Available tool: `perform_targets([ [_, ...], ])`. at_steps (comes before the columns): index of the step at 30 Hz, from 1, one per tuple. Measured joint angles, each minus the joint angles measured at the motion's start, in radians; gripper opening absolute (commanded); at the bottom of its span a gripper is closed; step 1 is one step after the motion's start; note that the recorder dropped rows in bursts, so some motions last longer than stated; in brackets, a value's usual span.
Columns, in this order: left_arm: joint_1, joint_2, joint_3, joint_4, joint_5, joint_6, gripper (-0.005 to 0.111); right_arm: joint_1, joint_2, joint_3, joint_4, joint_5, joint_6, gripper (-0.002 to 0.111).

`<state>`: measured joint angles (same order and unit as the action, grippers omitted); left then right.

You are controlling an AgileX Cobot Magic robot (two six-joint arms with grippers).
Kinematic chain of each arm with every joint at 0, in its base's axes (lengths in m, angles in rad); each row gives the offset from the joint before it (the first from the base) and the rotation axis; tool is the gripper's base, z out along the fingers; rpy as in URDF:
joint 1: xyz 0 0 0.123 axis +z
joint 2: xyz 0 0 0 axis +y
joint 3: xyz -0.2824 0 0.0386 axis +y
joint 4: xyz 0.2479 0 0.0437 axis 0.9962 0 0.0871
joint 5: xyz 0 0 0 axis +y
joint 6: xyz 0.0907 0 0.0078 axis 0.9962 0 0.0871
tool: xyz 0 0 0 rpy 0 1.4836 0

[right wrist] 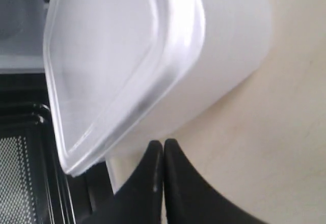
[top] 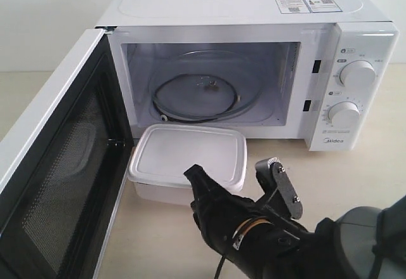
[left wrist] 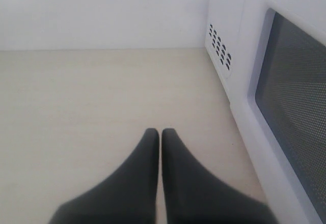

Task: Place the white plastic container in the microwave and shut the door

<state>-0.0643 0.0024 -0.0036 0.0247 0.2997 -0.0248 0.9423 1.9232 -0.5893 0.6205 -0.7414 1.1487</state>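
Exterior view: a white microwave (top: pixel 254 12) stands on a pale table (top: pixel 355 165), filling the upper half of the scene. Its door (top: pixel 57 165) is swung wide open on the left, with the black inner frame and mesh window facing inward. The cavity holds only a glass turntable (top: pixel 196 92) and a dark ring. The container (top: pixel 188 155), lid on, sits on the table just in front of the open cavity, close to the door. The right gripper (top: pixel 195 174) reaches in from the near edge, its black fingers pressed together and holding nothing, with the tips just beside the container's near side. Two round dials (top: pixel 357 74) sit on the right panel. In the left wrist view, the left gripper (left wrist: pixel 160 132) is also pressed together and empty, above bare table beside the door's outer face.
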Motion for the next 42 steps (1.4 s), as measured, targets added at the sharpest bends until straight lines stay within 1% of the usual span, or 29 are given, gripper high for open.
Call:
perform_targets([
  [4,0.0,0.0,0.0,0.0,0.0,0.0,0.004,0.0,0.0,0.012,0.124,-0.039,-0.086,0.0],
  [6,0.0,0.0,0.0,0.0,0.0,0.0,0.004,0.0,0.0,0.039,0.188,-0.089,-0.11,0.0],
  [11,0.0,0.0,0.0,0.0,0.0,0.0,0.004,-0.003,0.0,0.121,0.269,-0.237,-0.095,0.0],
  [13,0.0,0.0,0.0,0.0,0.0,0.0,0.004,-0.003,0.0,0.146,0.273,-0.258,-0.071,0.0],
  [16,0.0,0.0,0.0,0.0,0.0,0.0,0.004,-0.003,-0.001,0.181,0.22,-0.272,-0.03,0.0],
  [19,0.0,0.0,0.0,0.0,0.0,0.0,0.004,-0.003,-0.001,0.196,0.095,-0.296,0.039,0.0],
  [22,0.0,0.0,0.0,0.0,0.0,0.0,0.004,-0.003,-0.001,0.197,-0.02,-0.365,0.132,0.0],
  [25,0.0,0.0,0.0,0.0,0.0,0.0,0.004,-0.003,-0.001,0.184,-0.067,-0.418,0.228,0.0],
  [29,0.0,0.0,0.0,0.0,0.0,0.0,0.004,0.004,-0.001,0.146,-0.07,-0.401,0.295,0.0],
  [32,0.0,0.0,0.0,0.0,0.0,0.0,0.004,0.051,-0.001,0.105,-0.036,-0.347,0.299,0.0],
  [36,0.0,0.0,0.0,0.0,0.0,0.0,0.004,0.121,-0.001,0.052,0.106,-0.316,0.19,0.0],
  [39,0.0,0.0,0.0,0.0,0.0,0.0,0.004,0.133,-0.001,0.045,0.167,-0.3,0.157,0.0],
  [42,0.0,0.0,0.0,0.0,0.0,0.0,0.004,0.134,-0.001,0.041,0.183,-0.24,0.144,0.0],
])
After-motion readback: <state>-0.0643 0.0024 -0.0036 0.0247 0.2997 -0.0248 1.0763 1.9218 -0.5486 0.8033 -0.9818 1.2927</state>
